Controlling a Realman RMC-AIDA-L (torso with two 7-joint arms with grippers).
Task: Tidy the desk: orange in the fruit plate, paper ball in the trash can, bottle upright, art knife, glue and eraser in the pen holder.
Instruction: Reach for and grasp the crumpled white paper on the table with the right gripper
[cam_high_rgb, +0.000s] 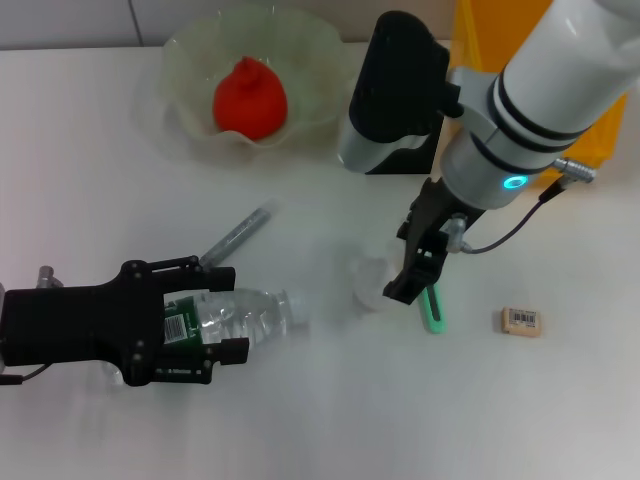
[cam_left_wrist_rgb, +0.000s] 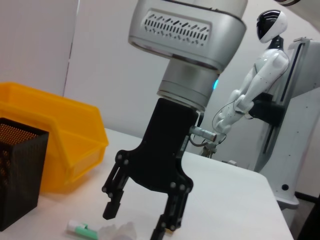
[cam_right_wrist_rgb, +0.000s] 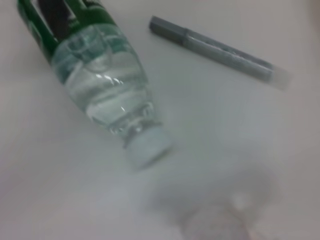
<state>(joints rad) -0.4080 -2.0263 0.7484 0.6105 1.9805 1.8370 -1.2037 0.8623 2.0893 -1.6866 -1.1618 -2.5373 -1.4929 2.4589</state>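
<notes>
A white desk (cam_high_rgb: 330, 420) fills the frame. At lower left, the bottle (cam_high_rgb: 240, 315) lies on its side, beneath the open left gripper (cam_high_rgb: 215, 320). At centre, the right gripper (cam_high_rgb: 415, 290) is spread above the paper ball (cam_high_rgb: 372, 283). A yellow bin (cam_left_wrist_rgb: 65, 135) and white wall are seen behind.

White desk (cam_high_rgb: 330, 420) with bottle (cam_high_rgb: 235, 318), eraser (cam_high_rgb: 520, 321)

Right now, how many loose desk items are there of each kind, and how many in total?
Orange, in the fruit plate: 1
Bottle, lying down: 1
Art knife: 1
Glue stick: 1
Eraser: 1
Paper ball: 1
Total: 6
</notes>
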